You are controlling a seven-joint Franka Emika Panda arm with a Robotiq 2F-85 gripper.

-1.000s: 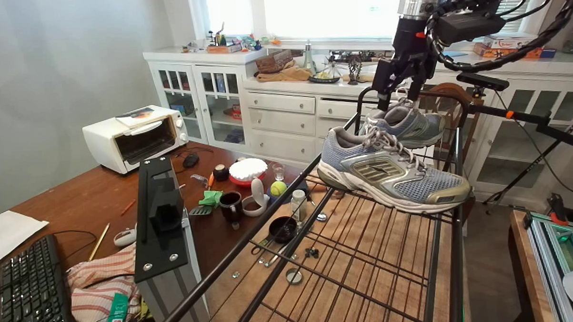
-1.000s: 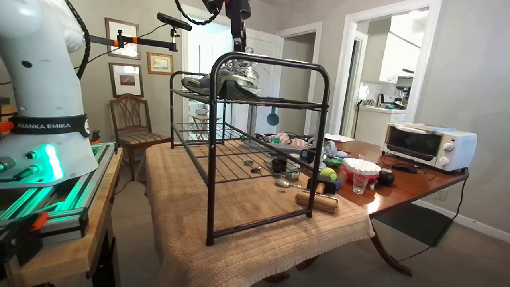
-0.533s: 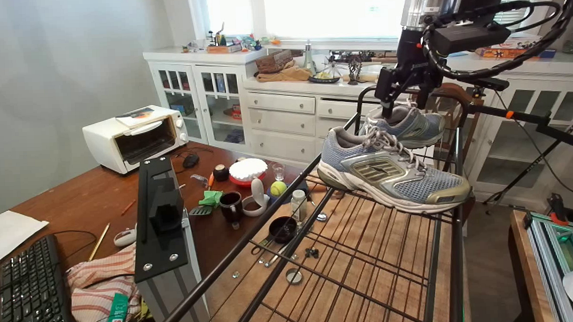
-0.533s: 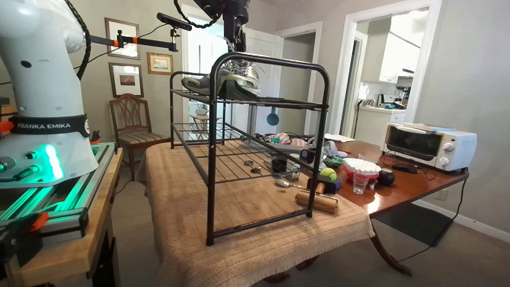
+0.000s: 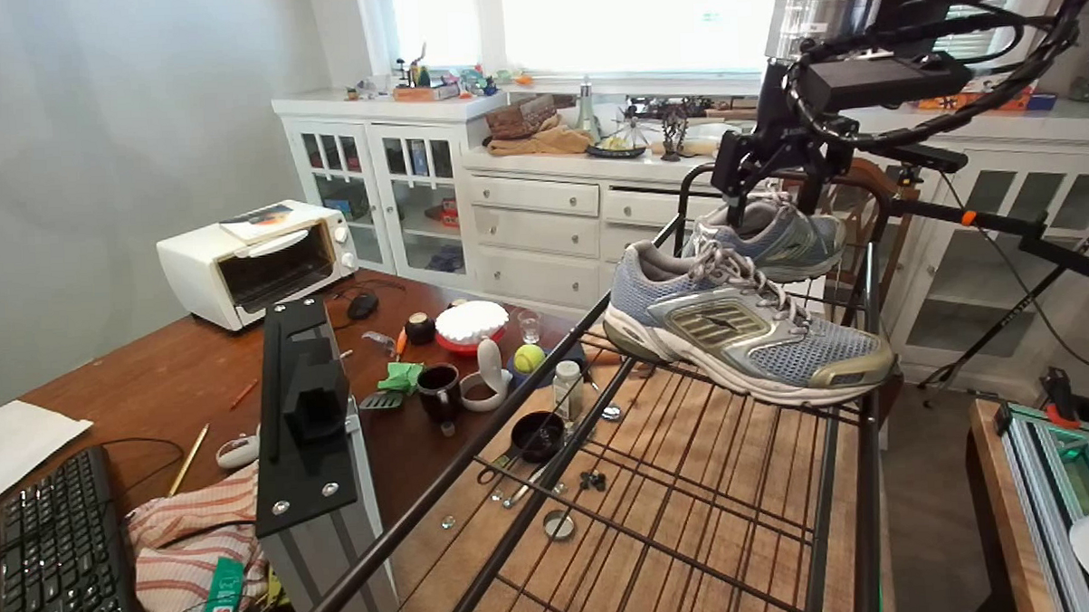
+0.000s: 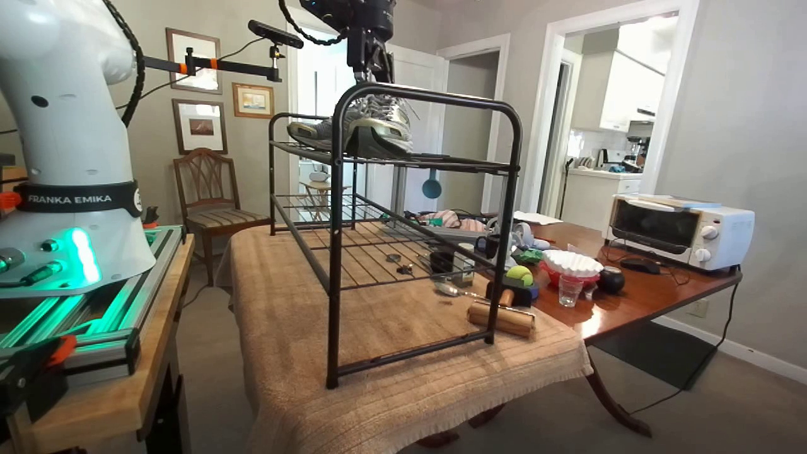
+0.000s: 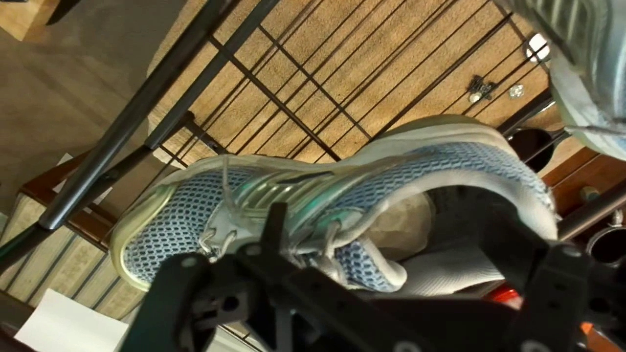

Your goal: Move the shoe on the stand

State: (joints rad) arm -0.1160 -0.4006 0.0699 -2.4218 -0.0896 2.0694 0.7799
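The shoe, a grey mesh running shoe (image 5: 792, 247) with a light sole, sits upright on top of the stand (image 5: 869, 512), a dark metal wire rack. It also shows in the wrist view (image 7: 190, 220) and in an exterior view (image 6: 381, 135). Its twin shoe (image 5: 744, 326) rests beside it on the rack; part of it shows in the wrist view (image 7: 587, 58). My gripper (image 5: 774, 207) is open above the shoe, one finger over the heel opening, one over the laces. In the wrist view the gripper (image 7: 386, 220) hides part of the shoe. I cannot tell if it touches.
The rack's raised end frame (image 6: 429, 94) stands close to the shoe and gripper. A camera on a bar (image 6: 275, 34) is near the arm. Under the rack lie a towel (image 6: 290, 315) and small items. A toaster oven (image 5: 253, 262) stands on the wooden table.
My gripper has lowered slightly toward the shoe and turned; its fingers appear farther apart in an exterior view. Both shoes and the rack have not moved.
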